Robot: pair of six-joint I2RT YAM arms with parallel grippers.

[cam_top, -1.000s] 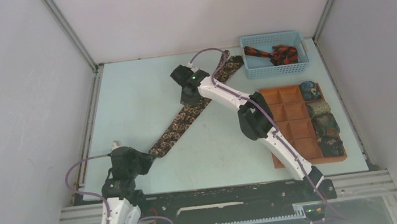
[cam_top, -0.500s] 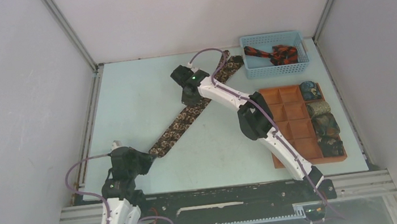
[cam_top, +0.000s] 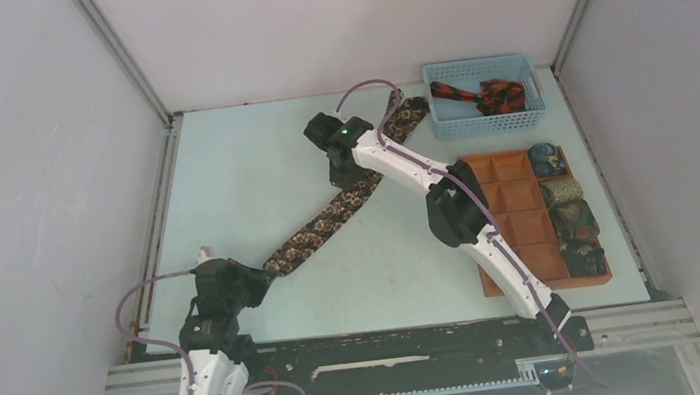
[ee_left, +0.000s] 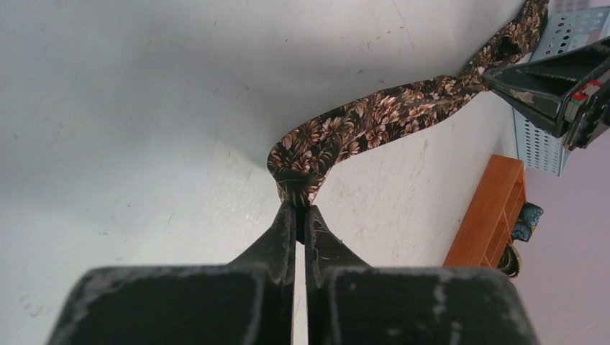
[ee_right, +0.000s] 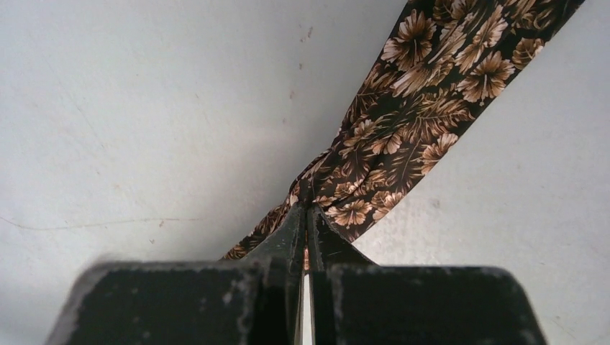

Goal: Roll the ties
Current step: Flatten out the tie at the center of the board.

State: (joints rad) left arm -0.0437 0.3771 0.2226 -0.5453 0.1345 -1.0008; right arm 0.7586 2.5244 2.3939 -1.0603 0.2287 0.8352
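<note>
Top external view shows the brown floral tie (cam_top: 328, 215) slantwise on the bench (cam_top: 242, 170), near left to far right. The left pincer (ee_left: 300, 212) is closed on its near tip, the right pincer (ee_right: 308, 208) on its middle. It looks light and limp, so I would hold the tip.

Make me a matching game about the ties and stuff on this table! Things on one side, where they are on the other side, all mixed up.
Things
1. brown flowery tie
2. red and black tie
3. rolled-up ties
4. left hand

Places
A. in the blue basket
B. pinching the flowery tie's near end
C. in the right column of the orange tray
D. slanting across the table

Pairs: 1-D, 2-A, 3-C, 4-B
</note>
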